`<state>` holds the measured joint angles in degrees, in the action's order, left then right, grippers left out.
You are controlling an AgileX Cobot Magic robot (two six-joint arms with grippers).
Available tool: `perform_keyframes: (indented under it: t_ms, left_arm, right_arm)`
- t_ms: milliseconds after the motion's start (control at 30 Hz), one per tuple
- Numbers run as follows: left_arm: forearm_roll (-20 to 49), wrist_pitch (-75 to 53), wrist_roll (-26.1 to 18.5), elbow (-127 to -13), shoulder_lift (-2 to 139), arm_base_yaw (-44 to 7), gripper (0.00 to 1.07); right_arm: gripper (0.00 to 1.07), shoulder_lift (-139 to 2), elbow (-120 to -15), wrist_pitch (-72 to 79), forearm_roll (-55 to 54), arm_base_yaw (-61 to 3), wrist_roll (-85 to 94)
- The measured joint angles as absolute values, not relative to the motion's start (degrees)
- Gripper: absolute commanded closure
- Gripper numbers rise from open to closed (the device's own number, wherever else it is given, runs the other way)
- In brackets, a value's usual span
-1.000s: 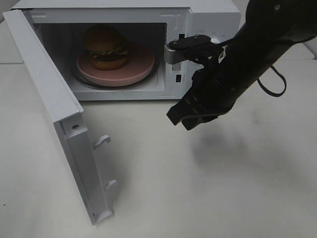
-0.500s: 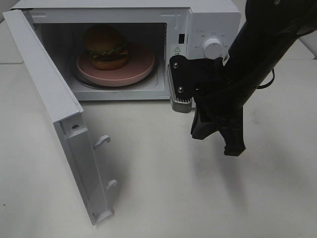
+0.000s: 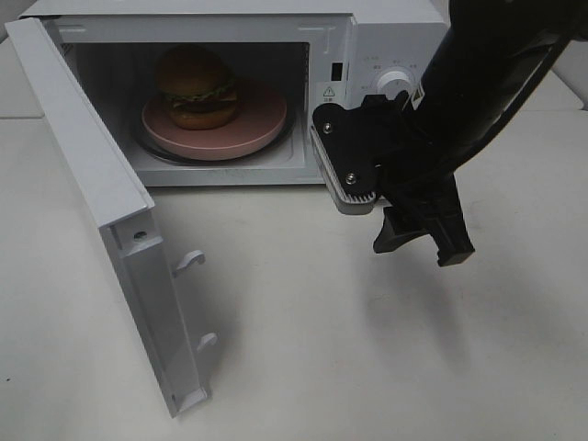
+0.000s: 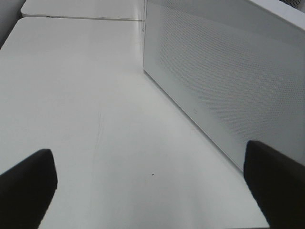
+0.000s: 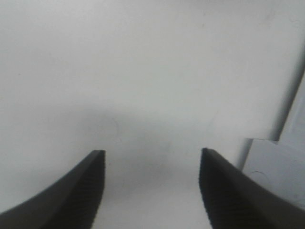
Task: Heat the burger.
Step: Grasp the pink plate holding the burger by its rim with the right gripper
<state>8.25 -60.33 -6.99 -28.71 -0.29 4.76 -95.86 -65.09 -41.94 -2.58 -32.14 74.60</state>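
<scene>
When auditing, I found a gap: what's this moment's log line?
burger on pink plate inside microwave | door open | right gripper open, empty | left gripper open, empty

burger (image 3: 195, 84) golden-brown | plate (image 3: 262, 124) pink | microwave (image 3: 390, 32) white | door (image 4: 224, 81) white, dotted | table (image 3: 367, 358) white

White table (image 3: 367, 367) w/ white microwave (image 3: 367, 46) on it, door (image 3: 92, 175) open.

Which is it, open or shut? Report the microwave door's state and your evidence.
Open: the microwave door stands wide, latch hooks exposed, with the burger on its pink plate visible inside.
</scene>
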Motion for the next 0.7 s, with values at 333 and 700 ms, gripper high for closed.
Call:
perform_keyframes:
  t_ms: [333,700]
  left_arm:
    - [8.3,-60.3,-7.0,-28.7,-0.3,4.8,0.07]
    - [8.3,-60.3,-7.0,-28.7,-0.3,4.8,0.07]
  right_arm:
    - [0.16,-95.9,-67.3,-35.2,9.9,-37.4,65.8]
    - [0.17,-95.9,-67.3,-25.7,14.9,-38.4,64.5]
